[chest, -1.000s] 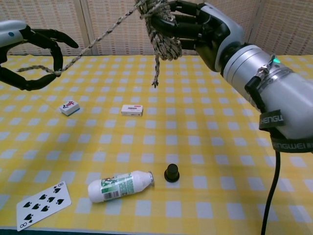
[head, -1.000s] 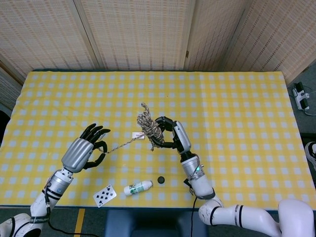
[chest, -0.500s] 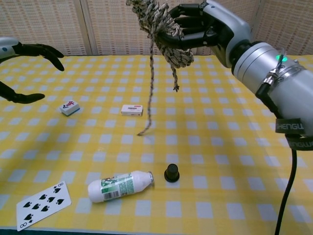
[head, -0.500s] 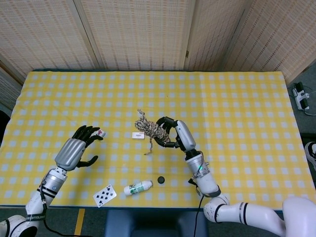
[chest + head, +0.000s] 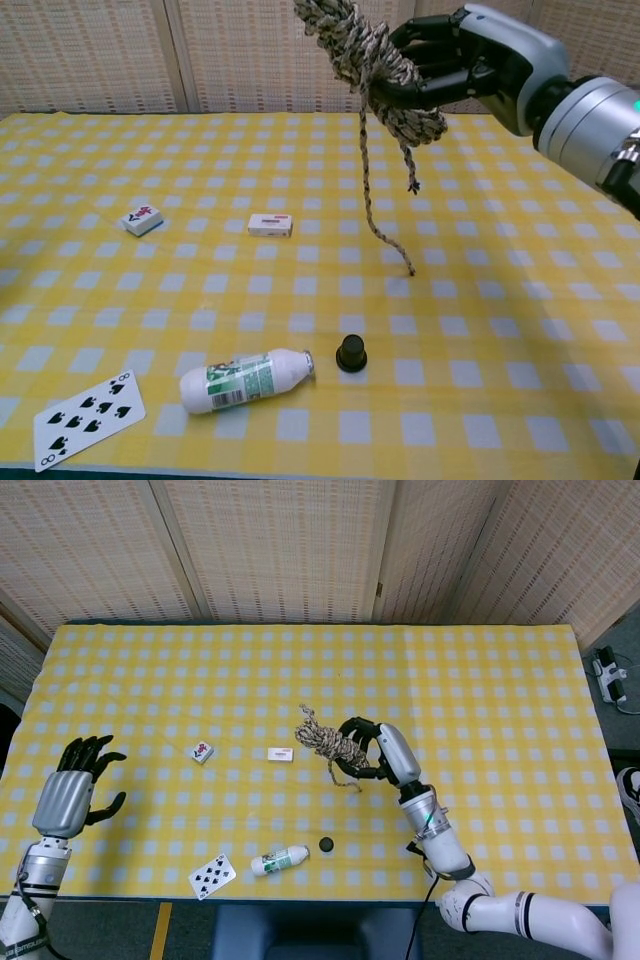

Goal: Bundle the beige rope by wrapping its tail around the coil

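One beige rope [image 5: 372, 62] coil is gripped by the right hand [image 5: 470, 68], tail dangled below it; the left hand [image 5: 72, 788] is held empty, fingers spread.

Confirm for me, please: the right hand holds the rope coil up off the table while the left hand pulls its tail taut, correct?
Not quite. The right hand does hold the rope coil up off the table, but the left hand is open at the table's edge, holding nothing. The tail hangs loose, as the chest view shows.
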`<state>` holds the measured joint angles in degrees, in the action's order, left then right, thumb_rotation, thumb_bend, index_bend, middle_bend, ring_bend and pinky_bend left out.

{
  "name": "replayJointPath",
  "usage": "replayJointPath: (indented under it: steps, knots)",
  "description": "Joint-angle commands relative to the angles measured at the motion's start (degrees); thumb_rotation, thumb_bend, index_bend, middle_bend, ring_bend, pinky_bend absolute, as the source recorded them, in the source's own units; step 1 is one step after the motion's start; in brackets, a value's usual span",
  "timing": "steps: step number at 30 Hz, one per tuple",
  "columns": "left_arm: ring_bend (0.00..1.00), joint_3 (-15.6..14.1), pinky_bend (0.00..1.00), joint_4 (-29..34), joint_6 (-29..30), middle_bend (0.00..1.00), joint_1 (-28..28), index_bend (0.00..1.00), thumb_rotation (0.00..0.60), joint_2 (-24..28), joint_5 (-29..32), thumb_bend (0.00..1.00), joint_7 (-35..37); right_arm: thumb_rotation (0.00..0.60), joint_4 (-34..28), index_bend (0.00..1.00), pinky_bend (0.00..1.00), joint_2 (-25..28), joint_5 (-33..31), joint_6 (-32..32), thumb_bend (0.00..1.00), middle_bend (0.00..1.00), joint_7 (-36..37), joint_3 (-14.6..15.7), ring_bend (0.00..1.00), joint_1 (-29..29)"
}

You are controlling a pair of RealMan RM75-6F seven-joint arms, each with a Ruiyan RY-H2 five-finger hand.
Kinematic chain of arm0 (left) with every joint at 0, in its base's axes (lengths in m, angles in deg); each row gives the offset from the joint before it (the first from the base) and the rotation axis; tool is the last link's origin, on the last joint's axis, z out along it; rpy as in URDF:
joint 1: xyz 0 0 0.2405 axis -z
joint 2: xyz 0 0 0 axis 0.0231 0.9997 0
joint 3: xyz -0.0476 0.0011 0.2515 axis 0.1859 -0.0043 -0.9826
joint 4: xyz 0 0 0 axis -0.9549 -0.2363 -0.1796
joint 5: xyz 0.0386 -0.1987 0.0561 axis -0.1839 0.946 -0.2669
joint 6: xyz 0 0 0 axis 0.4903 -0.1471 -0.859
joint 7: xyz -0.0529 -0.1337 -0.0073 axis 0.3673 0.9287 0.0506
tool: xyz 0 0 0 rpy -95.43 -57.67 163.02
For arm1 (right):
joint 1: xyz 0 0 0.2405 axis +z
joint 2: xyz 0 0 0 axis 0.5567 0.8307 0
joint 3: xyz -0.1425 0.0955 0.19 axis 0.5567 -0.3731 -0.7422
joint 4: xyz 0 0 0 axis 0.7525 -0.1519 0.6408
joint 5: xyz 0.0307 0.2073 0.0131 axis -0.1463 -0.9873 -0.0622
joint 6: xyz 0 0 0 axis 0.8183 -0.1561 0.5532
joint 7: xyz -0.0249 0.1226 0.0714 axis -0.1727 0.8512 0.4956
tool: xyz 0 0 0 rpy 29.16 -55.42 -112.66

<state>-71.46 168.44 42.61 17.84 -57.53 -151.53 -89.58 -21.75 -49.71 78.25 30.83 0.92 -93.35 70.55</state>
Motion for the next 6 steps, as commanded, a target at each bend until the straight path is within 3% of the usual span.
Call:
replayJointPath:
  steps: [1,6]
  knots:
    - [0.08,-0.7,0.0,-2.0,2.2,0.13,-2.5,0.32,0.6,-0.1,-0.3,0.36,1.7,0.6,-0.8,0.82,0.63,0.8,-0.4,-0.2,0.55,0.68,-0.1,-0.1,0.75,-0.3]
    - [0.08,-1.8,0.0,-4.0,5.0,0.13,-5.5,0.33,0.6,-0.1,-1.5,0.36,2.3,0.6,-1.2,0.82,0.63,1.4,-0.7,-0.4,0.55,0.68,0.3,0.0,0.76,-0.5]
